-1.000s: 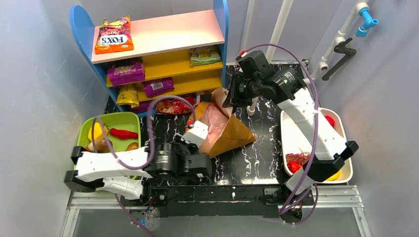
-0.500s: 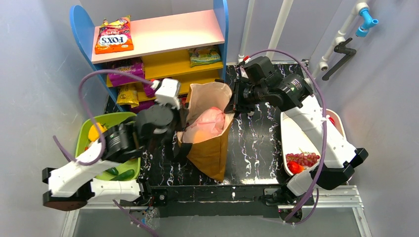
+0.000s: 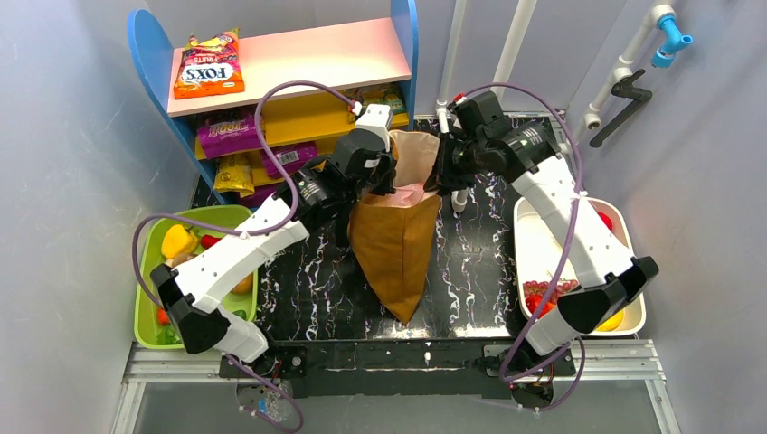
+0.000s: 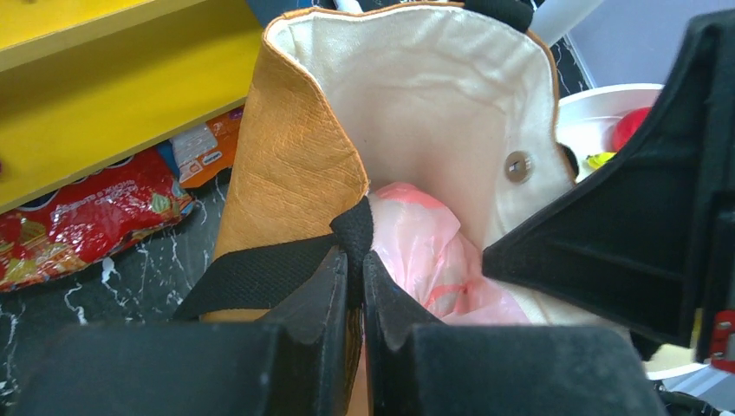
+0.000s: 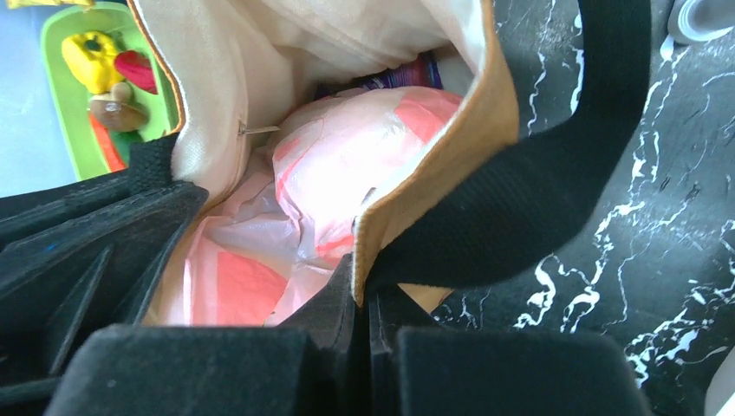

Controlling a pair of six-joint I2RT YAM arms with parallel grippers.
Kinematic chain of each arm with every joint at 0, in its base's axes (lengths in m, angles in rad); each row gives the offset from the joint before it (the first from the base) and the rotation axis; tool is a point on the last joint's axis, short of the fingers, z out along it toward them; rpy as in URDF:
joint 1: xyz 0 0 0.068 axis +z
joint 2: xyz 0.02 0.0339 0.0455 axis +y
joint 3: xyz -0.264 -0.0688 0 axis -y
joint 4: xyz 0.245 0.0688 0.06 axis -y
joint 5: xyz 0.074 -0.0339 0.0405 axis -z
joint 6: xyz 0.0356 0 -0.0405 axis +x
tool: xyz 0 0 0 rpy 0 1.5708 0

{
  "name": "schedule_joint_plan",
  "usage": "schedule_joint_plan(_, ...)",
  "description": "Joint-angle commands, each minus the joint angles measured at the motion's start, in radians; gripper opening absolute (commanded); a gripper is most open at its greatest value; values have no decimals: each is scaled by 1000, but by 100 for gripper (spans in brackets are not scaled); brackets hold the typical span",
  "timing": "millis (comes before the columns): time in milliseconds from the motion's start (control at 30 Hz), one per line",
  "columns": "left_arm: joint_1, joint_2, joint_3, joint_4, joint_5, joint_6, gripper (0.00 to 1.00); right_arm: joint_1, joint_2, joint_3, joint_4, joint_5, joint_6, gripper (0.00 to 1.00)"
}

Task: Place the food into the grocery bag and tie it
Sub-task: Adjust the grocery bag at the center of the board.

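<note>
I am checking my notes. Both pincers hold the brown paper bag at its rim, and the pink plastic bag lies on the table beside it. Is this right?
Not quite. The pink plastic bag lies inside the brown paper bag, not beside it; the right wrist view shows this. The left pincer and right pincer do hold its rim.

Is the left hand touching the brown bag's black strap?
Touching. The left wrist view shows the left hand pinched shut on the black strap at the brown bag's rim.
</note>
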Motion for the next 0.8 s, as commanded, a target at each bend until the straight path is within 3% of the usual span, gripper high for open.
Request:
schedule_joint_plan(0,38,32,31,96,89,-22,0,-5,46,16,-2,9,-114,1)
schedule_joint_plan(300,54,69,38,189,87,-75,0,-13,72,150,-132,96,-217,4)
schedule_joint_plan(333,54,72,37,199,82,-85,0,-14,68,176,-153,132,-226,9)
schedule_joint_plan(400,54,74,25,231,77,-105,0,-15,48,215,-185,164,-248,47)
schedule_joint_plan(467,54,78,12,266,68,-127,0,-15,11,220,-196,176,-264,70)
schedule_joint_plan(567,54,98,18,301,50,-156,0,-14,-63,182,-211,204,-257,78)
schedule_joint_plan(767,54,139,63,293,-33,-221,0,-15,-227,47,-184,217,-227,80)
